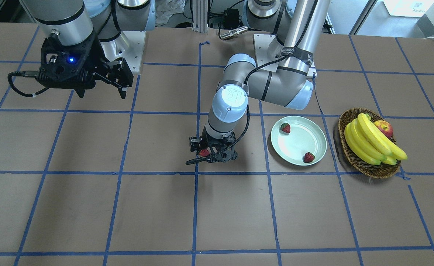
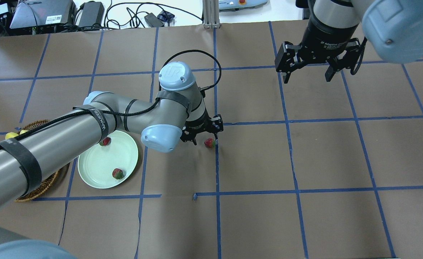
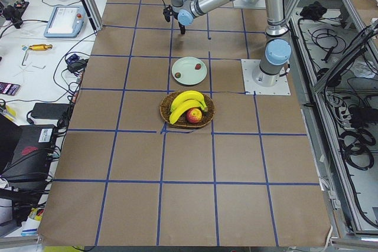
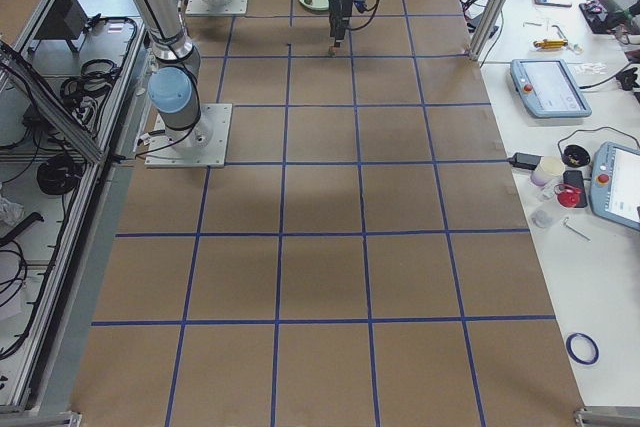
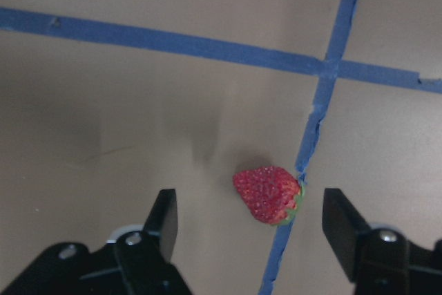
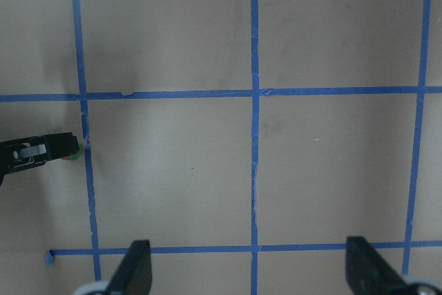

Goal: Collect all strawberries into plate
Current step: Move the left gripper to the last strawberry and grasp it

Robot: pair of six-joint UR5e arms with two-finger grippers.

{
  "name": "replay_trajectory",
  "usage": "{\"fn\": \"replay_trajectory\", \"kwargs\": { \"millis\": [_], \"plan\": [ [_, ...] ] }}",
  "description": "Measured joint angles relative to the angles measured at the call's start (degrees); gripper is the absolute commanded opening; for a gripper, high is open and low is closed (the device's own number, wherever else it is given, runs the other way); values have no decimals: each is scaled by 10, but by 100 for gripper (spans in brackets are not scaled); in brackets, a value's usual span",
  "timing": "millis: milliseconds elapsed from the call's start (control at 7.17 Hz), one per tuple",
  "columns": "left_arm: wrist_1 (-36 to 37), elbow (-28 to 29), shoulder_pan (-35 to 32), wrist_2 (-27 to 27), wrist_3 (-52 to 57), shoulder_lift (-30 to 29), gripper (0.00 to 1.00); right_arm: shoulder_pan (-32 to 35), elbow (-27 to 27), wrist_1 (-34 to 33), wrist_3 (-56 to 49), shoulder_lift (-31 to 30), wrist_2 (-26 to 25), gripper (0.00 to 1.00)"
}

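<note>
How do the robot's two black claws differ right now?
The left gripper sits low, with a strawberry between its fingers; the right gripper hangs higher with nothing between its fingers. The left is near the plate, the right far from it. Both are black, two-fingered and open.

The right gripper (image 6: 248, 253) holds its jaws wide over the taped table (image 6: 173, 170).

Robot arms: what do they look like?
Both are shiny silver tubes with pale blue caps on the joints. The left arm has black straps holding a black cable. Each ends in a black gripper with two jaws; a small blue light glows by the right gripper.
</note>
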Motion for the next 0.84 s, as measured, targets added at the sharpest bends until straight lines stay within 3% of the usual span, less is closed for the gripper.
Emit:
{"fn": "replay_trajectory", "kwargs": {
  "millis": [139, 279, 418, 558, 837],
  "plan": [
    [8, 0, -5, 6, -13, -8, 67, 0, 0, 0, 0, 0, 0, 100],
    [14, 0, -8, 9, -23, -14, 49, 0, 0, 0, 0, 0, 0, 100],
    [18, 0, -10, 10, -26, -17, 16, 0, 0, 0, 0, 0, 0, 100],
    [21, 0, -12, 10, -26, -18, 3, 0, 0, 0, 0, 0, 0, 100],
    [21, -1, -17, 10, -5, -10, 0, 0, 0, 0, 0, 0, 0, 100]
  ]
}}
